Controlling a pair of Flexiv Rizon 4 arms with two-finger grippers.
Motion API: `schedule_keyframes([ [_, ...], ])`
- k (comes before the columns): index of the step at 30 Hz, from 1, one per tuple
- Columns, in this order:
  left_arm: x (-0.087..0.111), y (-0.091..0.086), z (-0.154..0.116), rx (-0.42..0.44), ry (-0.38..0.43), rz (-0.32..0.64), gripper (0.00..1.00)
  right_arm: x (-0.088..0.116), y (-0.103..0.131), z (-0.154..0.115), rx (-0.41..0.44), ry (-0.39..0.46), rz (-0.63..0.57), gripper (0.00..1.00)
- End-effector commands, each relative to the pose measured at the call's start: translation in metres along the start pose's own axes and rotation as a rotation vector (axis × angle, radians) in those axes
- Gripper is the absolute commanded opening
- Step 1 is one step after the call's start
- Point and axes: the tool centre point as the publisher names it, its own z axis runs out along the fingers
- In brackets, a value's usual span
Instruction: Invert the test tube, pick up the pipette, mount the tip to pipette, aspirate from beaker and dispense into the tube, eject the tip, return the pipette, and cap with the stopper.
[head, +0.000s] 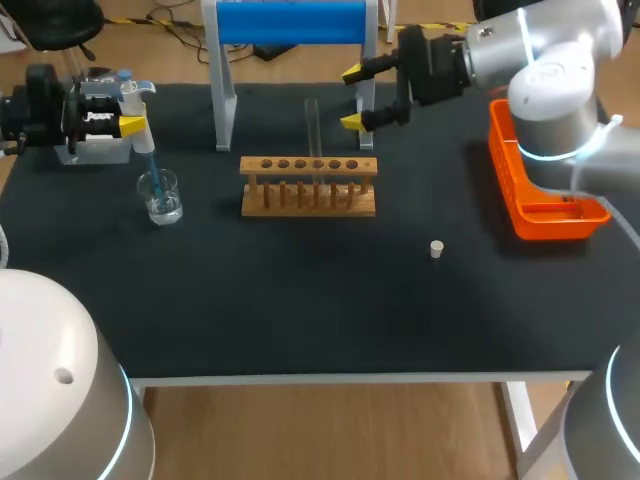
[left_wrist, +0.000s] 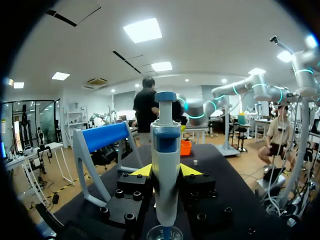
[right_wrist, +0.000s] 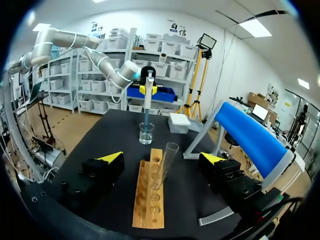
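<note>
**A:** Where's the pipette (head: 147, 158)?

**B:** Near the table's (head: 300, 310) left edge, pinched from both sides by the left gripper (left_wrist: 165, 172), its tip down inside the beaker (head: 161, 197). It's light, rigid plastic and smooth, so I'd grip it on the thick body, as it is held now. The slim tip would likely flex or pop off if it knocked the glass.

**A:** And the tube?

**B:** The test tube (head: 312, 140) stands upright in the wooden rack (head: 308, 187), toward the far edge. It's thin glass, probably slippery and fragile, so any contact should be gentle.

**A:** The right arm?

**B:** The right gripper (head: 355, 98) hangs behind the rack with its fingers spread, empty. The stopper (head: 436, 248) lies right of the middle.
</note>
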Motion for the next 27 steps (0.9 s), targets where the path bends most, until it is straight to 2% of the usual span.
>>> schedule_keyframes([
  [1,0.000,0.000,0.000,-0.001,0.001,0.001,0.00,-0.009,-0.004,0.008,0.005,0.032,0.012,1.00],
  [15,0.000,0.000,0.000,-0.001,0.001,0.001,0.00,-0.010,-0.017,0.036,0.032,0.032,0.041,1.00],
  [27,0.000,0.000,0.000,-0.001,0.001,0.001,0.00,-0.009,-0.024,0.052,0.073,0.139,0.024,1.00],
])
